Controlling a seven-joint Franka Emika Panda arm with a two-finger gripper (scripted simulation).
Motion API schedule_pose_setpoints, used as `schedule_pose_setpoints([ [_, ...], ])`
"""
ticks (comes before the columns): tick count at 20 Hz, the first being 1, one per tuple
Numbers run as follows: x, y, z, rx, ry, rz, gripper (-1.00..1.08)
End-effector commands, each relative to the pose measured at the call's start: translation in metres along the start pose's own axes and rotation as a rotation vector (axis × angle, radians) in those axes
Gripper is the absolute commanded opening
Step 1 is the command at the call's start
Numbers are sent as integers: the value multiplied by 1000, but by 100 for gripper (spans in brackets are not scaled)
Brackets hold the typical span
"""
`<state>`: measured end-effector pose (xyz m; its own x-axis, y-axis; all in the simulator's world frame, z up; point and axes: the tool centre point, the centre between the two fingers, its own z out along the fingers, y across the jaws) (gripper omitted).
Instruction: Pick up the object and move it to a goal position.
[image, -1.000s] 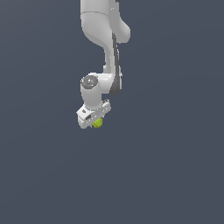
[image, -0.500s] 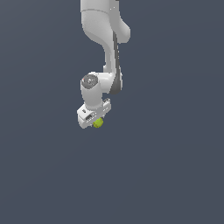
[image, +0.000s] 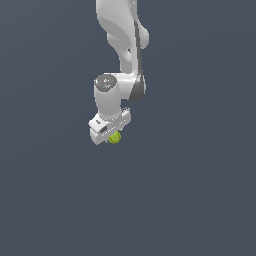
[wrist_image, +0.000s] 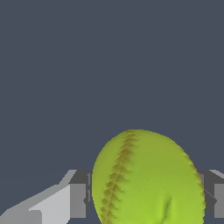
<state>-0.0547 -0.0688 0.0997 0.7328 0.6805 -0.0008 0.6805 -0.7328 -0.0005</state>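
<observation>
The ball (image: 114, 138) is held under the gripper (image: 112, 135), whose fingers (wrist_image: 78, 200) are clamped on either side of it in the wrist view, stitching and all. The pick-up is judged done; the carry to the goal is judged left, and no goal marker can be seen. Only a flat, uniform grey-blue surface (image: 200, 190) is shown; no room is visible.
</observation>
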Motion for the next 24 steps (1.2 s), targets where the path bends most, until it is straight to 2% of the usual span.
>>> schedule_pose_setpoints([
  [1,11,-1,-22,-2,1,-1,-100],
  [14,77,-2,-145,-1,1,-1,-100],
  [24,107,-1,-198,-1,1,-1,-100],
])
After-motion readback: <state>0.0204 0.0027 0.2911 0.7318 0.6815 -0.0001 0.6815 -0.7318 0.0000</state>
